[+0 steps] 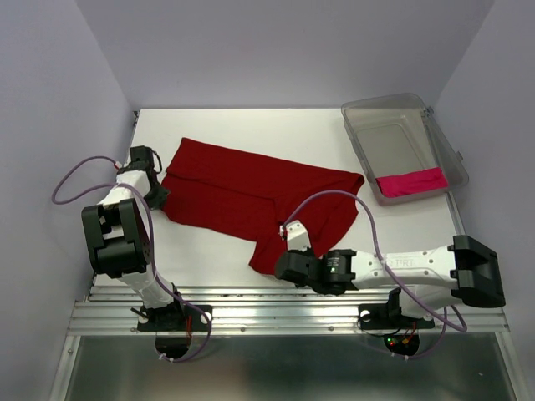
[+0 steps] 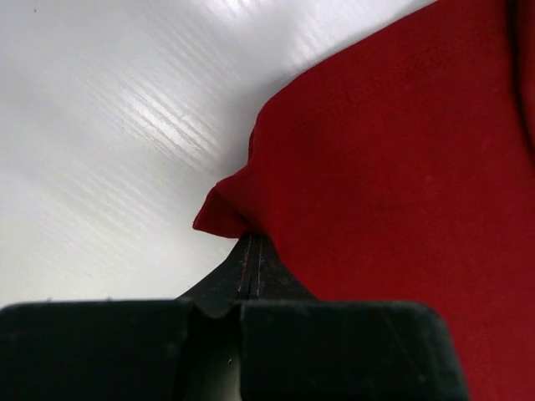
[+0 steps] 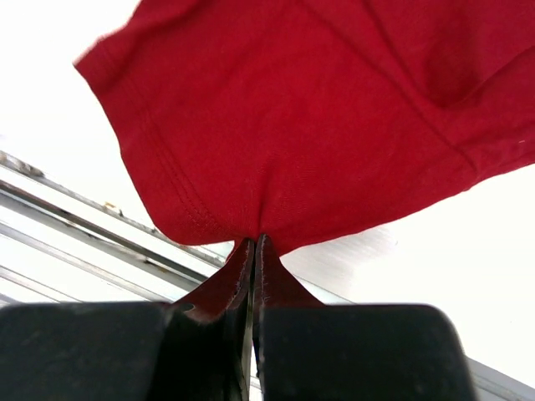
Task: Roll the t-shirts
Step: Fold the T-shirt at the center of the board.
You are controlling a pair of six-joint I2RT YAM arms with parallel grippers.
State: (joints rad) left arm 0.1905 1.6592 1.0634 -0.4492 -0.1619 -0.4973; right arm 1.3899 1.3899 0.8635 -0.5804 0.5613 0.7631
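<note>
In the middle of the white table, spread out flat: the dark red t-shirt. Off to the far right, bunched up at the near end of the clear bin: the pink t-shirt. Left claw pinched tight on the left edge of the dark red t-shirt. Right claw pinched tight on its near hem, close by the metal rail.

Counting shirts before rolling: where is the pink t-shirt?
Top view: the pink t-shirt lies at the near end of the clear plastic bin, far right of the table.
</note>
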